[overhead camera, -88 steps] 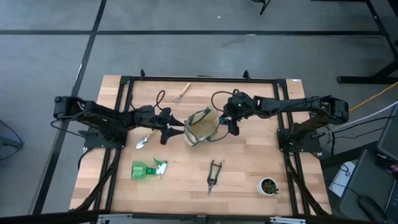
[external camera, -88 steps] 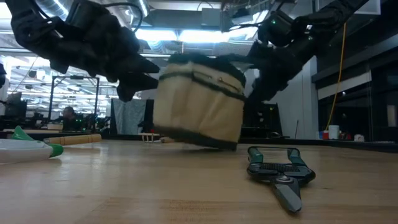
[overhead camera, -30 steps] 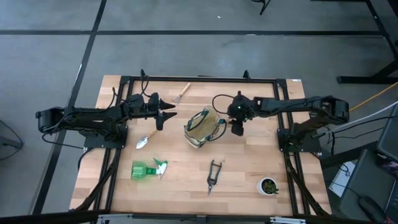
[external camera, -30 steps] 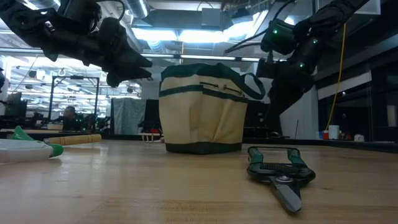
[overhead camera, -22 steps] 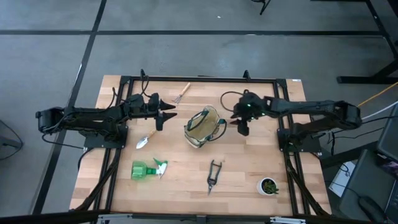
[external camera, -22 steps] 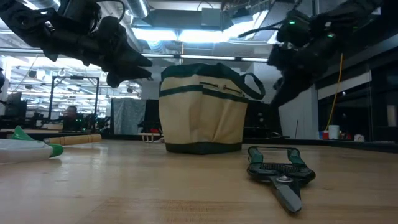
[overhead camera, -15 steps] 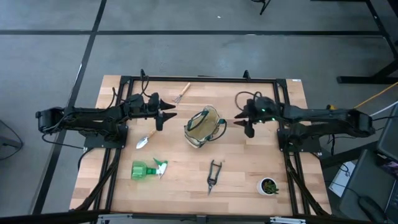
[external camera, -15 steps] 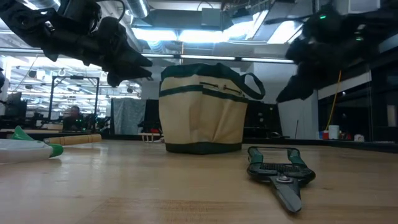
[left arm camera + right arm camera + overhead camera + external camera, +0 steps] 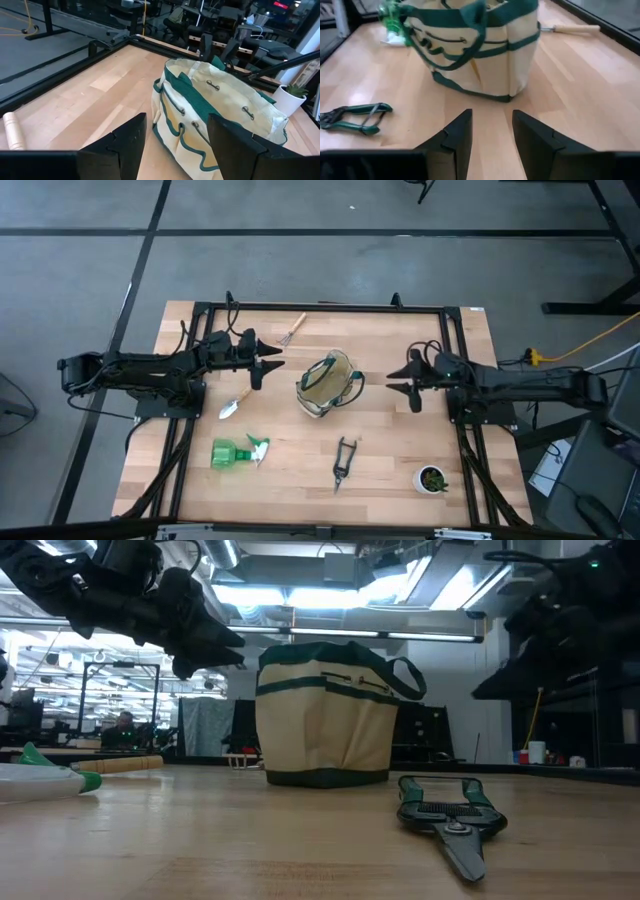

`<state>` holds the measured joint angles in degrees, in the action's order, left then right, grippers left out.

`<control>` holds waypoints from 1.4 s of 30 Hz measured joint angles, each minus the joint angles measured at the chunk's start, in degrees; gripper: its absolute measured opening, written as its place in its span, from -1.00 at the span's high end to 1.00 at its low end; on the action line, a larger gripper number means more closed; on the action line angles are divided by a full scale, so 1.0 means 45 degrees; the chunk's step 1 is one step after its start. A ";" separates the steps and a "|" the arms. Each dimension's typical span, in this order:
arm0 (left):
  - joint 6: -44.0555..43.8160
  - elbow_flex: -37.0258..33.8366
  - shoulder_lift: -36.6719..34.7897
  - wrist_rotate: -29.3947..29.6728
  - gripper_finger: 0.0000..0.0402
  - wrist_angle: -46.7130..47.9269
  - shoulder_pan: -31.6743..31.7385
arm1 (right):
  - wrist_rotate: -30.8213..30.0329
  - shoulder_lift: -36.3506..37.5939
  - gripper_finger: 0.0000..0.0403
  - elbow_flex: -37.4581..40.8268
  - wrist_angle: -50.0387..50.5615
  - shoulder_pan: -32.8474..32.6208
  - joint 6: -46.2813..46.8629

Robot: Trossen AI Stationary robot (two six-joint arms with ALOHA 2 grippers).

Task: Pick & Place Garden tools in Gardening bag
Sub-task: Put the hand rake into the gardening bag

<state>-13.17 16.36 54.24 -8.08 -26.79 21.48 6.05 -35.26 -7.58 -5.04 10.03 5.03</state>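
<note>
Gardening bag [image 9: 326, 383] stands upright mid-table, mouth open, nothing visibly inside; all four tools lie out on the wood. Bag is soft canvas: walls will likely fold if pushed from the side, so tools are best dropped in from above

Hand rake [image 9: 291, 329] lies at the far edge, wooden handle pointing away from the bag. Judged light and stiff; the round handle is the place to pinch, tines left free

Trowel [image 9: 232, 404] lies left of the bag, just near-side of the left gripper [image 9: 268, 367]. Thin metal, probably slick; take it at the grip, not the blade

Spray bottle [image 9: 238, 452] lies on its side at the near left. Smooth plastic, may roll or squirt away; the neck under the white trigger looks the surest hold

Pruning shears [image 9: 344, 462] lie flat near the front, below the bag. Likely the heaviest item; grip across both handles so they stay together

Left gripper hovers above the table just left of the bag, fingers half open, holding nothing; the bag fills its wrist view straight ahead. Right gripper [image 9: 397, 381] sits right of the bag, clear of its handle, fingers parted about halfway, empty; shears are off to its near side, well apart
</note>
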 joint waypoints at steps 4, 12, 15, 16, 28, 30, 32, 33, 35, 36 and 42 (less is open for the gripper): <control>-0.0005 0.0000 0.0000 0.0005 -0.02 0.0000 0.0004 | -0.0020 0.0402 0.29 0.0757 -0.1305 -0.0632 0.0030; 0.0074 0.0004 0.0000 0.0015 -0.02 -0.0260 -0.0001 | -0.0681 0.0770 0.29 0.1579 -0.2793 -0.1538 -0.0554; 0.0198 0.0009 0.0000 0.0019 -0.02 -0.0614 -0.0001 | -0.0679 0.0804 0.29 0.1575 -0.2882 -0.1587 -0.1072; 0.0199 0.0010 0.0000 0.0019 -0.02 -0.0648 0.0004 | -0.0678 0.0804 0.29 0.1575 -0.2864 -0.1586 -0.1204; 0.0199 0.0010 0.0435 0.0740 -0.02 -0.0655 0.0002 | -0.0676 0.0799 0.29 0.1565 -0.2574 -0.1572 -0.1694; 0.0199 0.0024 0.0588 0.0860 -0.02 -0.0651 0.0004 | -0.0676 0.0799 0.29 0.1565 -0.2574 -0.1572 -0.1694; 0.0199 0.0170 0.0809 0.0913 -0.02 -0.0481 0.0004 | -0.0676 0.0799 0.29 0.1565 -0.2574 -0.1572 -0.1694; 0.0202 0.0286 0.0935 0.0916 -0.02 -0.0349 0.0003 | -0.0676 0.0799 0.29 0.1565 -0.2574 -0.1572 -0.1694; 0.0208 0.0619 0.1219 0.0962 -0.02 0.0136 0.0004 | -0.0676 0.0795 0.29 0.1565 -0.2569 -0.1572 -0.1694; 0.0236 0.0806 0.1372 0.1049 -0.02 0.0505 0.0004 | -0.0676 0.0794 0.29 0.1565 -0.2561 -0.1572 -0.1694; 0.0626 0.2163 0.2287 0.2707 -0.02 0.2992 0.0080 | -0.0671 0.0794 0.29 0.1563 -0.2555 -0.1572 -0.1692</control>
<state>-10.35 26.09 64.53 4.10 -13.32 21.84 3.03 -31.68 -0.54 -16.53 2.96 -2.58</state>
